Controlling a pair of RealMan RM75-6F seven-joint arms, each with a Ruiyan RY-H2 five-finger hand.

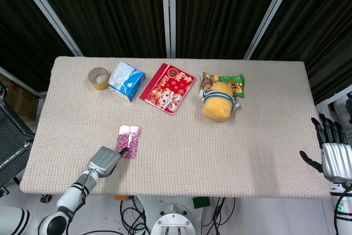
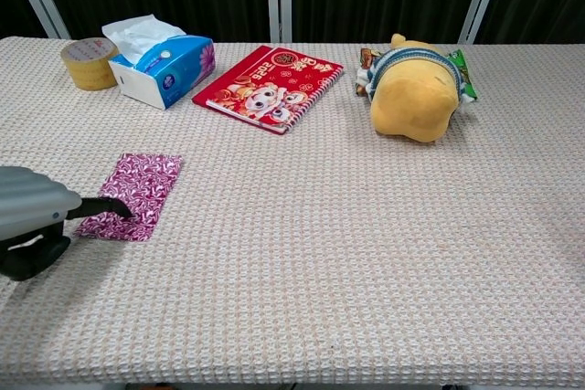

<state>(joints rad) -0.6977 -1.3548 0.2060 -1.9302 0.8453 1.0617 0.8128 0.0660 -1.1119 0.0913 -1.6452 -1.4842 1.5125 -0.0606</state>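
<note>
Touching the pouch: the left hand is set low at the near left of the table, with one dark fingertip laid on the near left corner of the pouch.
Left hand state: the remaining fingers are curled in under the palm. Whether a thumb is closed under the pouch edge cannot be told, so a true pinch is not confirmed.
Pouch: a purple patterned foil pouch is seen lying flat on the cloth, near and left, its long side running near to far. It is well apart from every other thing.
Right hand: the right hand is held off the right edge of the table, fingers upright and apart, with nothing in it. It is shown in the head view only.
Far row, left to right: a tape roll, a tissue box just beside it, a red book, then a yellow plush lying against snack packs.
Done so far: contact with the pouch is judged to be made at its near corner.
Left to do: the pouch is not lifted, since its whole face is still on the cloth. A firm hold is not yet shown.
Untouched: the far row is judged to be out of play, as neither hand is near it.
</note>
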